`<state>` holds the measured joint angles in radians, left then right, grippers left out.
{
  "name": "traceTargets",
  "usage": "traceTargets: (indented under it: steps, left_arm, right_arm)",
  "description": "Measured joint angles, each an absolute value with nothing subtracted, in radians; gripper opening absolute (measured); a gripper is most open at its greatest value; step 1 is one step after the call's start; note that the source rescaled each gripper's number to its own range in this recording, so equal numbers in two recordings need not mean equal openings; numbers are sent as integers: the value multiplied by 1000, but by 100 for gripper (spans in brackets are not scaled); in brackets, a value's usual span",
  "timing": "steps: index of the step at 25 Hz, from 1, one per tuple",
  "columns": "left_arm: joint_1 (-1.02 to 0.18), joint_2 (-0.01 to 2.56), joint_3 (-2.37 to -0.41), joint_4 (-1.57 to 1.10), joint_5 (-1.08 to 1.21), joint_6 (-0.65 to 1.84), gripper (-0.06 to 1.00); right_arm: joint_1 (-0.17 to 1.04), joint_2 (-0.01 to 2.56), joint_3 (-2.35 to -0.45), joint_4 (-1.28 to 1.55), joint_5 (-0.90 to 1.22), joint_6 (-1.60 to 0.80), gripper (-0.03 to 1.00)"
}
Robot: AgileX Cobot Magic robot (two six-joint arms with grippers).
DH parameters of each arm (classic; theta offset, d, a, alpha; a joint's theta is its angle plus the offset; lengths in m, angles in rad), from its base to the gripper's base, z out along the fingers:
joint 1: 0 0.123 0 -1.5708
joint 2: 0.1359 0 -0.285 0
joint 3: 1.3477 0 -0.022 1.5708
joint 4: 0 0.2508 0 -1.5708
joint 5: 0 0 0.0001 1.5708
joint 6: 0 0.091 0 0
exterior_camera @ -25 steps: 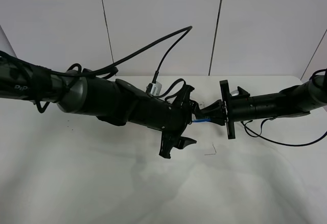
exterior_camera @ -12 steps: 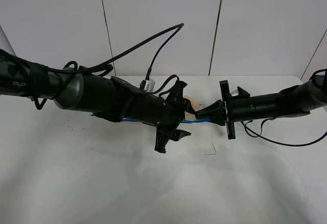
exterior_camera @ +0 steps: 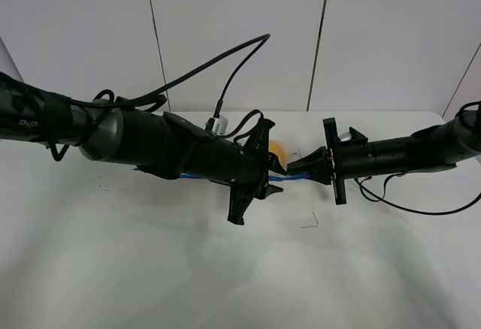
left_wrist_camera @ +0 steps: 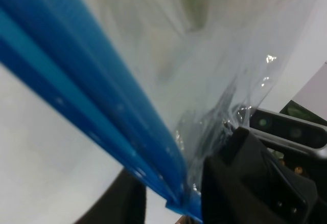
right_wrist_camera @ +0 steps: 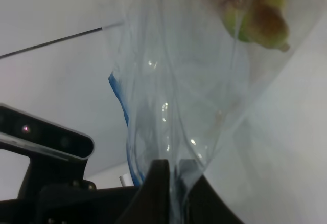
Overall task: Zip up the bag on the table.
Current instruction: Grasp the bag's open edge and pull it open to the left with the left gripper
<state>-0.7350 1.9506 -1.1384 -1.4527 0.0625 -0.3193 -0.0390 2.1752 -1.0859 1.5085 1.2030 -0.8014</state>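
Zip bag (right_wrist_camera: pixel 173 81): soft, crinkly film, likely slippery. My right hand (right_wrist_camera: pixel 175 175) is clamped on its corner; my left hand (left_wrist_camera: pixel 176 196) pinches the blue zip strip (left_wrist_camera: pixel 76 96), the stiffest hold.

— What does the bag (right_wrist_camera: pixel 173 81) feel like in your right hand (right_wrist_camera: pixel 172 169)?
— Thin clear plastic film, glossy and crinkled, with small glints. Its zip strip (left_wrist_camera: pixel 87 91) is blue plastic, duller.
— And your fingers (right_wrist_camera: pixel 158 183)?
— Black and matt; plastic or rubber, I cannot tell. My arm shells (exterior_camera: pixel 188 156) have a dull sheen. The desk (exterior_camera: pixel 150 269) is smooth, matt white.
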Motion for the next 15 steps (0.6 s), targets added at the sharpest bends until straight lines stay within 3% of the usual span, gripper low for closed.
traceTargets:
  steps: [4,10,13,15]
  left_arm:
    - [-735,1951,-1138,-1453,57,-330,23]
    - [-735,1951,-1138,-1453,55,-332,16]
    - [-735,1951,-1138,-1453,50,-333,3]
    - [-735,1951,-1138,-1453,48,-333,0]
  right_arm:
    - [-39,2175,-1086,1509,1203,-801,0]
    - [-39,2175,-1086,1509,1203,-801,0]
    - [-39,2175,-1086,1507,1202,-801,0]
    - [-39,2175,-1086,1507,1202,-801,0]
